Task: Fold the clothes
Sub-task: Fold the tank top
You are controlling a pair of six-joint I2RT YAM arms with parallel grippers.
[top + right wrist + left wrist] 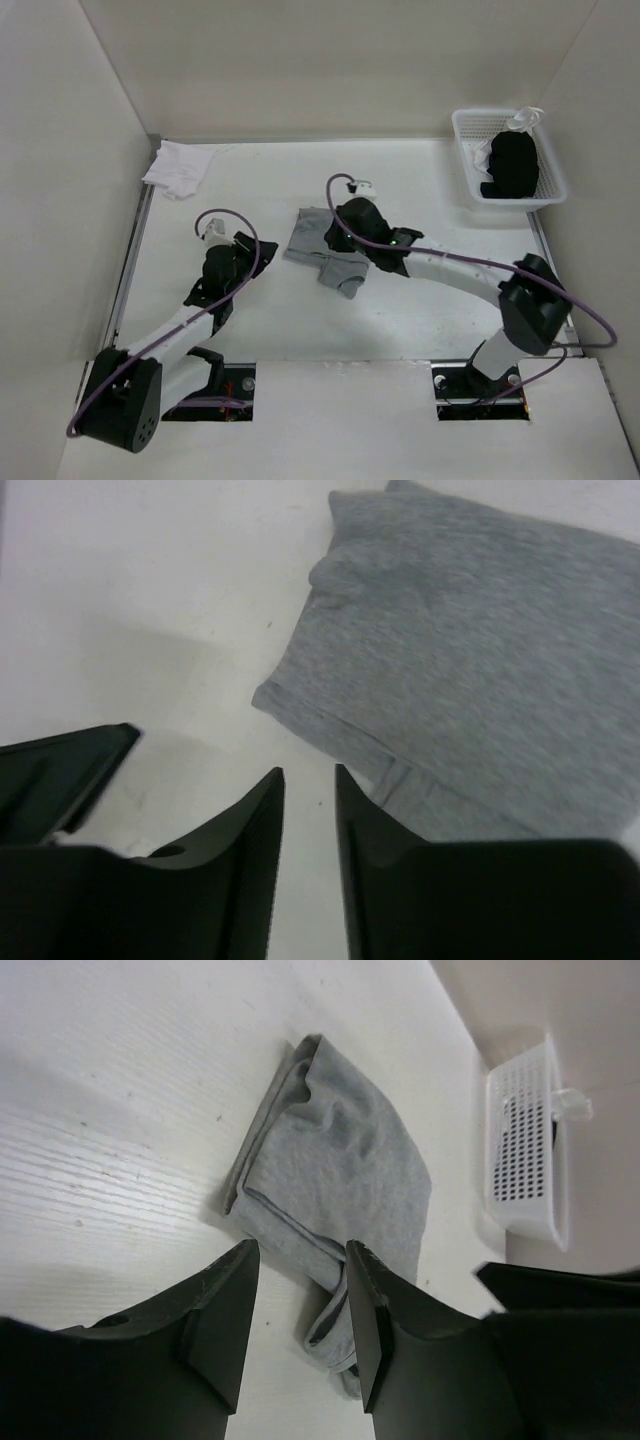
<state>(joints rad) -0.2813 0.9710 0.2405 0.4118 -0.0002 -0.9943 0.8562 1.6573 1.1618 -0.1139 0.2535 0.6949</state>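
On the table [420,190], the grey tank top [306,240] lies folded.

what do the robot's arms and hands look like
The left arm and right arm have white links, black joints and bases, and a purple cable looping along each. The left hand and right hand are black, each with two flat tapering fingers.

Right arm [365,228] covers right side of tank top [310,238] from above. Right wrist view: tank top cut off at top, right edges.
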